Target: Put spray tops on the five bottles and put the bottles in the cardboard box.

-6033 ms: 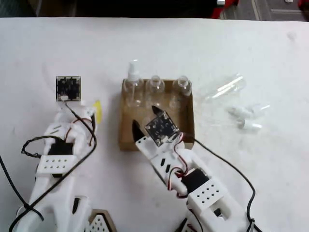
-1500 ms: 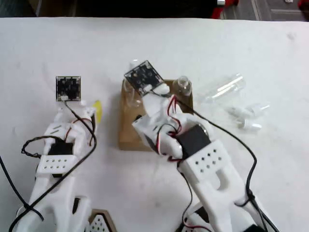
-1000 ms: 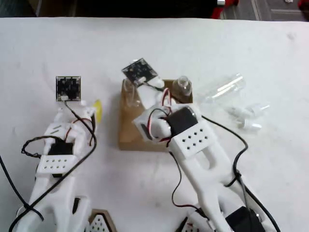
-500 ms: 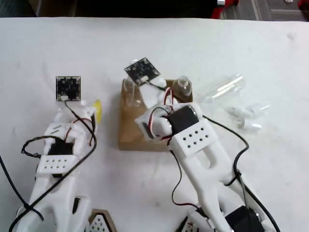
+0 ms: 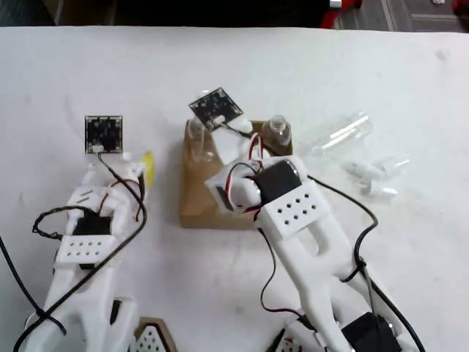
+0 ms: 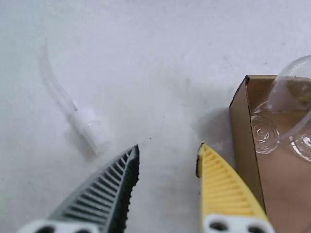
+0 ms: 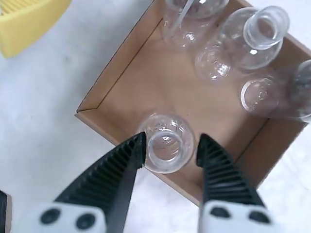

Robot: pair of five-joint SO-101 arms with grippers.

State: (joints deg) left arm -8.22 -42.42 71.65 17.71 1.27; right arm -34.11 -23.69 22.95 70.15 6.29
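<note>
My right pincer (image 7: 170, 141) is clenched on a clear plastic open-necked bottle (image 7: 165, 145), with one black finger pressed to each side of it. I hold it upright at the near wall of the brown cardboard box (image 7: 112, 77), about midway along it.

Three more clear bottles stand in a row along the far wall of the box. The left bottle (image 7: 187, 19) has a thin tube running down inside it. The middle bottle (image 7: 252, 39) has a bare open neck. The right bottle (image 7: 301, 92) I see only in part.

My left pincer (image 6: 168, 147) is released. Its grey finger and yellow finger stand apart with nothing between them, over the white table (image 5: 330, 66) just left of the box. A white spray top with a clear tube (image 6: 86, 127) lies flat on the table, farther out and to the left of those fingers, touching neither.

To the right of the box, a clear bottle lying on its side (image 5: 341, 132) rests on the table. A little nearer than it lie the farther spray top (image 5: 377, 169) and the nearer spray top (image 5: 382, 191), both white, close together.
</note>
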